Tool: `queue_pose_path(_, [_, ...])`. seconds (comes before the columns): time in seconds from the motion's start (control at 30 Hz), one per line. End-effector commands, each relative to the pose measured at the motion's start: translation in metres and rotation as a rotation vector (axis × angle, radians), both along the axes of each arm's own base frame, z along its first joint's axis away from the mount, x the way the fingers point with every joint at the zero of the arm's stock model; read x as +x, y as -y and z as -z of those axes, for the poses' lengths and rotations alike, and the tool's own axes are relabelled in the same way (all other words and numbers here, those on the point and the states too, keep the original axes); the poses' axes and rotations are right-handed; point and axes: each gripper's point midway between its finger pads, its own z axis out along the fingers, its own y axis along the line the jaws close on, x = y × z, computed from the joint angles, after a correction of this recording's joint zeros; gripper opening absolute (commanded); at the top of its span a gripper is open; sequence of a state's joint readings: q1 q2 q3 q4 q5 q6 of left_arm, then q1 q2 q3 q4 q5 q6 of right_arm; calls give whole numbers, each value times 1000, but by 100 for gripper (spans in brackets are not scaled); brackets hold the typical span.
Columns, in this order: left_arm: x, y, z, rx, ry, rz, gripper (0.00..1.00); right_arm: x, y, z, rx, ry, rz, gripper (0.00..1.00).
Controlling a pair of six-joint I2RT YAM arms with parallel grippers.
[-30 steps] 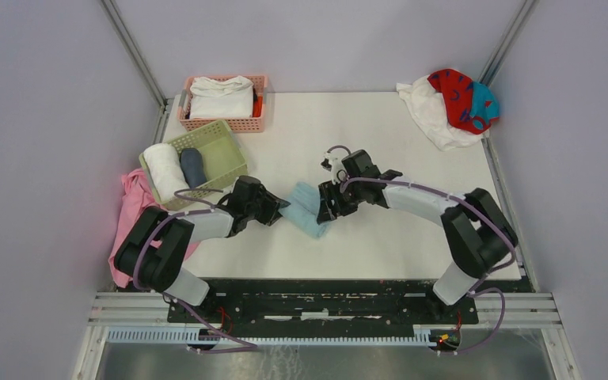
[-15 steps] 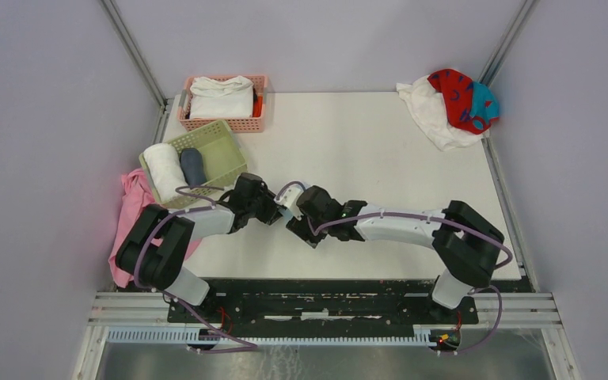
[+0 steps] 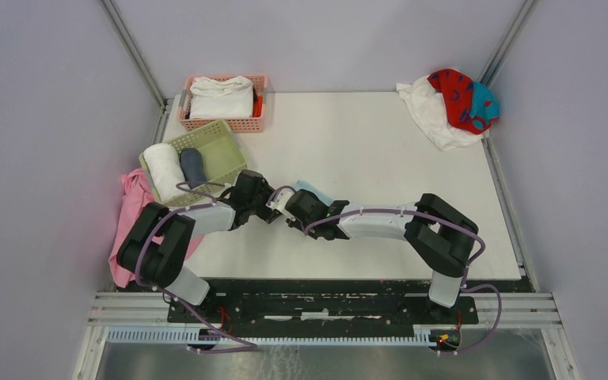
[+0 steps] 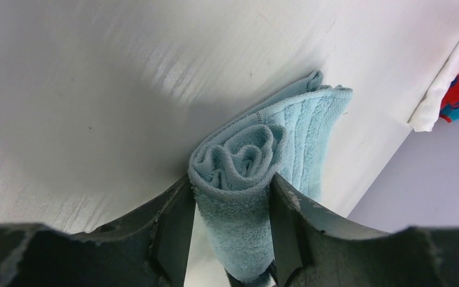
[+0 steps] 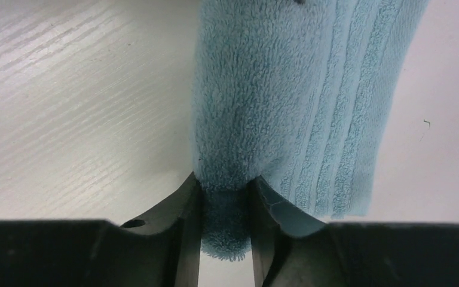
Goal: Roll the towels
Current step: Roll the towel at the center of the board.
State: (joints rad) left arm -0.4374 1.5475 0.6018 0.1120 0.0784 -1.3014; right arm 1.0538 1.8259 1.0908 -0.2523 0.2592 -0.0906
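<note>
I have the blue towel near the front left of the tabletop, between the two arms, to the right of the green basket. It is mostly rolled. The left wrist view shows a spiral end, with one flat ribbed flap lying loose beyond it.

My left claw is clamped on the roll, one finger pressed against each side. My right claw is pinched on a fold of the same towel, with the striped flap running away from it.

To finish this well, I think the flap should be kept taut and low while the roll is turned over it, so the spiral doesn't slacken. The left claw's squeeze should stay light, since terry flattens easily. I would not let go on the right until the flap is wrapped, or the roll may spring open.

The tabletop is smooth, white and faintly grained. Cloth should slide on it, so the roll may skid rather than turn.

The white towel and red towel lie heaped in the far right corner, not yet rolled. Two rolls sit in the green basket. A pink basket holds folded cloth, and a pink cloth hangs off the left edge. Plain grey walls close in three sides.
</note>
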Motion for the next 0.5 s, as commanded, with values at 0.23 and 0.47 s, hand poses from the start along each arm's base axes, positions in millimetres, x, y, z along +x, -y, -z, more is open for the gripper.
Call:
queue_pose_path(0.23, [-16,-47,3,193,-11,-50,72,-58,12,18,145,-448,65,0])
queue_pose_path(0.47, [-17,-45,-44,128,141,-37,80,-62,3,19,408,-813,177,1])
